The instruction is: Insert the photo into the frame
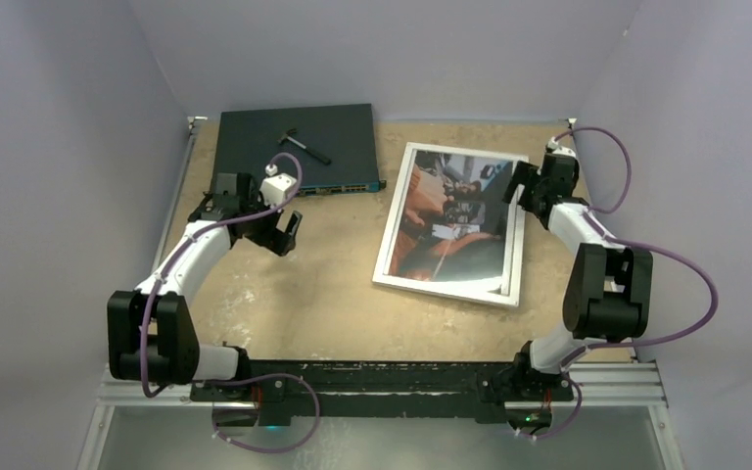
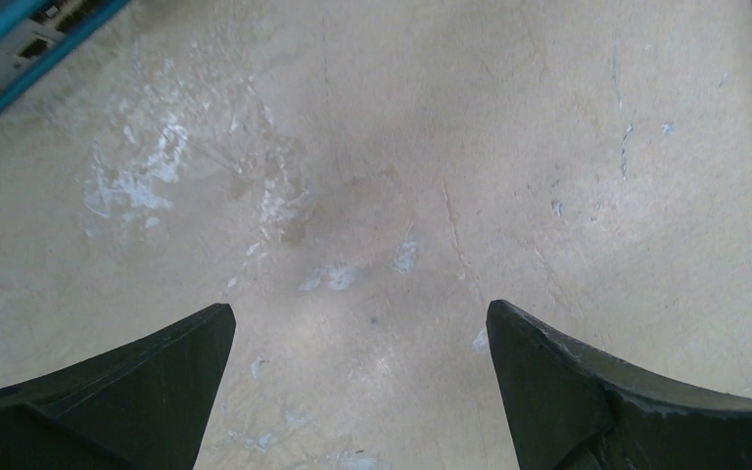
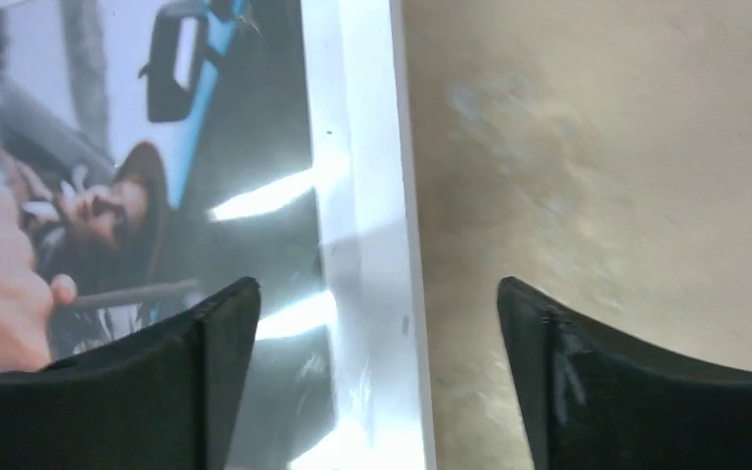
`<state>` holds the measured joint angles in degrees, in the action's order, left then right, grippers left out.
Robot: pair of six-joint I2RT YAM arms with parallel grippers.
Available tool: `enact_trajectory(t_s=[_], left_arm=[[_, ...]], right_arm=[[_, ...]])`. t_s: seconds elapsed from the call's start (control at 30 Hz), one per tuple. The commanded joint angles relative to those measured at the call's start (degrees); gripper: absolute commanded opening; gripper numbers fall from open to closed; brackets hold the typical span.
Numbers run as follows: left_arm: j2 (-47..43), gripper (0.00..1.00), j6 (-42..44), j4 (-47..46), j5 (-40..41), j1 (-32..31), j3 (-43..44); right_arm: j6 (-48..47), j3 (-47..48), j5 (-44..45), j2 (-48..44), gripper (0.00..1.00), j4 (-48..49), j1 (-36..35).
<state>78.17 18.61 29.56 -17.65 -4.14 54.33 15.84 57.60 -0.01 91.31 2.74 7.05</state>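
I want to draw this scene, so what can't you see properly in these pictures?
- Left wrist view: the picture's edge cuts off all but the dark flat box's corner.
- Right wrist view: blur and glare hide whether the glossy reddish photo sits inside the thin white frame.

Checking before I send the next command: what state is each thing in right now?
photo: face up, lying flat inside the frame's rails.
frame: lying flat on the table.
left gripper: open, empty, above bare table.
right gripper: open, empty, fingers either side of the frame's right rail.
network switch: flat, far left.
small hammer: lying on the switch.
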Motion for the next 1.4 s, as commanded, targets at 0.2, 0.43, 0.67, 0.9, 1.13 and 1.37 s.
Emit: enact_trajectory(t_s=[0.2,0.43,0.67,0.9,1.13,1.37], left_arm=[[-1.3,1.0,-0.2,-4.3,-0.1,1.7,-2.9],[-1.2,1.0,-6.4,-9.7,3.7,2.4,-3.6],[-2.6,1.0,-11.6,-26.7,-2.3,11.9,-10.2],[1.3,1.0,-17.8,-47.6,-1.2,15.2,-20.0],[5.9,1.0,-24.6,-65.3,2.4,15.3,-26.9],[10.9,1.0,-28.9,-76.8,2.3,15.1,-29.7]], right_arm=[[-7.0,-2.6,21.3,-1.6,0.99,-8.5,1.1],[-3.9,-7.1,12.1,-11.7,0.99,1.4,1.1],[0.1,-14.0,2.8,-20.9,0.99,14.9,1.8],[0.6,-27.9,9.0,-20.8,0.99,40.0,2.0],[2.4,-31.3,17.2,-15.5,0.99,40.1,2.0],[-1.4,-40.5,21.8,-17.8,0.99,61.0,2.0]])
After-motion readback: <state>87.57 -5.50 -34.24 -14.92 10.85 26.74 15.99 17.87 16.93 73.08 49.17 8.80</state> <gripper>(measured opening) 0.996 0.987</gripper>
